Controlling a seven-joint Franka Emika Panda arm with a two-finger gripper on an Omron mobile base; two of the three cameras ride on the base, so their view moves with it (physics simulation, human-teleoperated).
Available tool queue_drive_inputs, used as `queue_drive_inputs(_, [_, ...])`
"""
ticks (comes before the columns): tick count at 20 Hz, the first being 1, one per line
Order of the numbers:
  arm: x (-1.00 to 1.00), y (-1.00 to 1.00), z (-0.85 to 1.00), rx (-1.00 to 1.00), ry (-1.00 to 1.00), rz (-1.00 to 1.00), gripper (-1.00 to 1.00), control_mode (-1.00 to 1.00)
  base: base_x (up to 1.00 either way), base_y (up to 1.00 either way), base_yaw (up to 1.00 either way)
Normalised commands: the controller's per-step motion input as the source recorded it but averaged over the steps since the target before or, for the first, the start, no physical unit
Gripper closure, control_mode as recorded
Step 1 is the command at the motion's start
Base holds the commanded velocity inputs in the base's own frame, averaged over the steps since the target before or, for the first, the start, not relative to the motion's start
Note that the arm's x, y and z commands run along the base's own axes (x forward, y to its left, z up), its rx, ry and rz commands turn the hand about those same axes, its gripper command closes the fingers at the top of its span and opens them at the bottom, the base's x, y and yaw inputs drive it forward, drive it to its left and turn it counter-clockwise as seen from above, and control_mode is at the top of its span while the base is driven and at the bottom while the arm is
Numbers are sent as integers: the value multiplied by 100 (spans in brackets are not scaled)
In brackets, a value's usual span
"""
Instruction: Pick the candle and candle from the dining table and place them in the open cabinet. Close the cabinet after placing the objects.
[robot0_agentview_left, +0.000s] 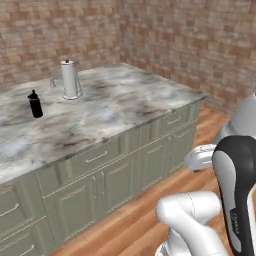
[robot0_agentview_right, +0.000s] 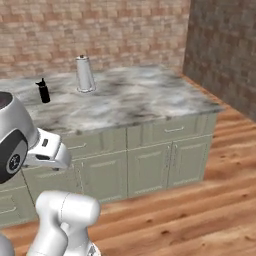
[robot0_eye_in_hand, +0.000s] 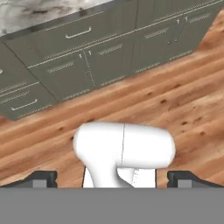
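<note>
Two things stand on our marble counter (robot0_agentview_left: 130, 105): a tall white jug (robot0_agentview_left: 70, 80) and a small black bottle (robot0_agentview_left: 35, 104). Our gripper (robot0_eye_in_hand: 112, 178) hangs spread wide and empty over the wooden floor (robot0_eye_in_hand: 175, 105).

A grey-veined marble counter (robot0_agentview_right: 150, 102) on sage-green cupboards (robot0_agentview_right: 150, 165) carries a tall white cone-shaped jug (robot0_agentview_right: 85, 74) and, well to its left, a small black bottle (robot0_agentview_right: 44, 91), before a brick wall (robot0_agentview_right: 100, 30).

You get even, soft light and faint shadows; the bench (robot0_agentview_left: 125, 100) looks slightly blurred and low-resolution, without glare.
</note>
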Motion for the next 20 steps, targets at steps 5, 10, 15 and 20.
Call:
queue_drive_inputs(5, [0,0,0,0,0,0,-100,100,-8,31,68])
queue_drive_inputs(10, [0,0,0,0,0,0,-100,100,-4,43,78])
queue_drive_inputs(15, [0,0,0,0,0,0,-100,100,16,30,34])
queue_drive_inputs(20, [0,0,0,0,0,0,-100,100,27,90,10])
